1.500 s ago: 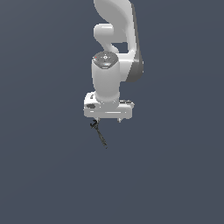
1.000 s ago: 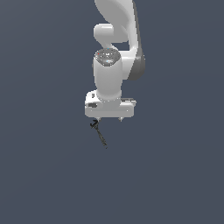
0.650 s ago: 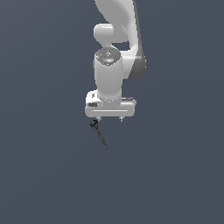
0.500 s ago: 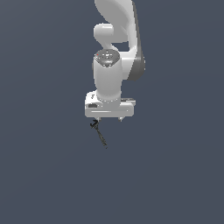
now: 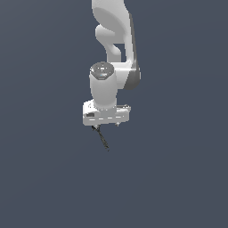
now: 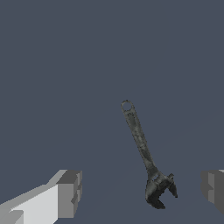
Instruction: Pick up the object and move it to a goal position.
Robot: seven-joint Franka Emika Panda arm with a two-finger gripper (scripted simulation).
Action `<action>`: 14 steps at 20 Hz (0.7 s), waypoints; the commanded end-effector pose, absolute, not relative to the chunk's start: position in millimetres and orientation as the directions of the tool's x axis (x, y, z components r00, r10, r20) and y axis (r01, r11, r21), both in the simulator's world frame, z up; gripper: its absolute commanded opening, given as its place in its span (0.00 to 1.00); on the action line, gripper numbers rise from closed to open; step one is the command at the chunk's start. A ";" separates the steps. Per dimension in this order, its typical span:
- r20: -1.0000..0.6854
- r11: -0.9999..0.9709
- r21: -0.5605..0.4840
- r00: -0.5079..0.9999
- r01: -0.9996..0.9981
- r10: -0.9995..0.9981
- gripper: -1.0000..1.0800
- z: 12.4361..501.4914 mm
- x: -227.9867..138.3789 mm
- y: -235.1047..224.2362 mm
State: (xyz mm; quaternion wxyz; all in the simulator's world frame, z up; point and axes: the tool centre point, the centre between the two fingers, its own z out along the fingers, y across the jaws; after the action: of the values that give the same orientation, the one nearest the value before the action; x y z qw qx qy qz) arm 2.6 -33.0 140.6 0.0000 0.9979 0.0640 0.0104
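Now, operator, these lines told what you had in front of you.

Gripper: your gripper [image 6: 140, 197] was spread wide, with nothing held. In the wrist view one finger [image 6: 70, 194] stood at one side and the other finger showed only its tip at the far edge of the picture.

Wrench: the object was a dark adjustable wrench [image 6: 142, 151], lying flat on the grey floor [image 6: 65, 65]. It had a small loop at the handle end and a heavy head at the other end.

Where it lay: in the wrist view the head was between your two fingers, nearer to the far-edge one. The handle ran away from the gripper, out of the gap. In the exterior view the wrench [image 5: 102, 139] came out from under the gripper [image 5: 106, 122], on the exterior view's left side of it, and pointed down in the picture.

Long axis: the handle ran roughly across the line that joins the fingers, only a little slanted. So I judged that closing would press on the thin sides, which was good for you.

Height: the fingers looked above the floor, not touching the wrench. How high, I could not tell.

Next move, my judgement: you needed to go down, and perhaps shift along the handle, because the head was an uneven part to pinch.
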 end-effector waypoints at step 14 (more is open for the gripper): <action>0.002 -0.936 0.001 0.936 0.353 0.353 0.96 66.1 -11.2 -78.7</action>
State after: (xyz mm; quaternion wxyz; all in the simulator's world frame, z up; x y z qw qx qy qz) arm -10.2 -76.2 70.5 0.0006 0.9852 0.1712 0.0010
